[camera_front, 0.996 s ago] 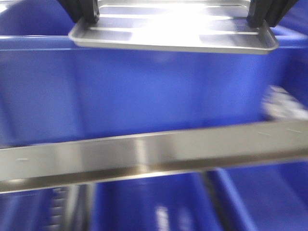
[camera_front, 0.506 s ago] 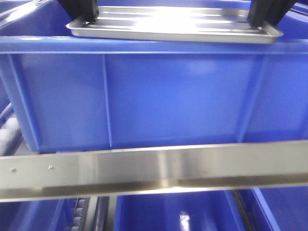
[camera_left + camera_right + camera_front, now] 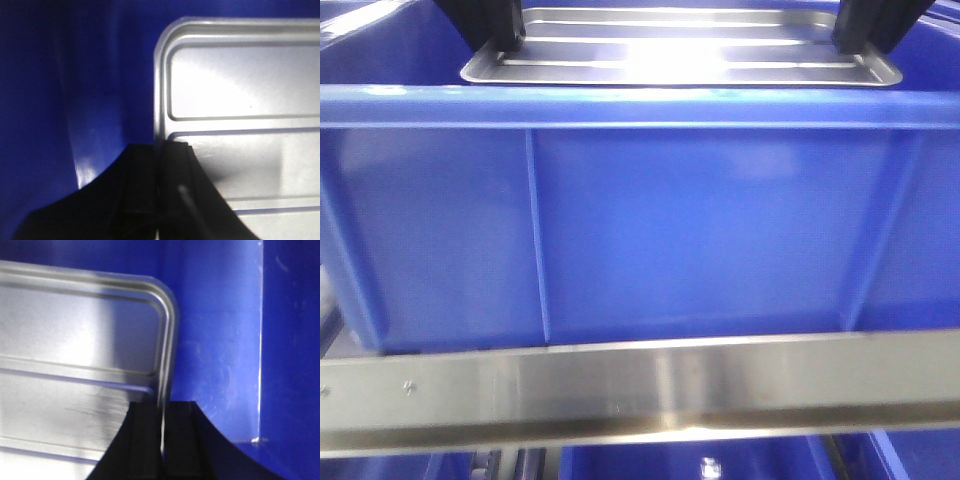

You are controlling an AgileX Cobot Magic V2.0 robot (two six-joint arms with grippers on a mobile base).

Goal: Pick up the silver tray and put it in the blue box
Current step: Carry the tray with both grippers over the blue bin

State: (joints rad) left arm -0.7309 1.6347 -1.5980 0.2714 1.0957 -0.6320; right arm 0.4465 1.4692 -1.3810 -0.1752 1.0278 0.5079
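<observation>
The shiny silver tray (image 3: 680,60) hangs level over the open top of the blue box (image 3: 690,220), just behind its near rim. My left gripper (image 3: 498,40) is shut on the tray's left rim, my right gripper (image 3: 860,40) on its right rim. In the left wrist view the black jaws of the left gripper (image 3: 159,150) pinch the edge of the silver tray (image 3: 240,80), with the blue box (image 3: 75,90) wall on the left. In the right wrist view the right gripper (image 3: 162,407) clamps the other rim of the silver tray (image 3: 75,340), inside the blue box (image 3: 220,340).
A brushed metal rail (image 3: 640,385) crosses the front view below the box. Parts of other blue crates (image 3: 670,465) show under the rail.
The tray has moved farther in behind the box's near rim, and the box now fills more of the front view. Both grippers keep their hold on the tray.
</observation>
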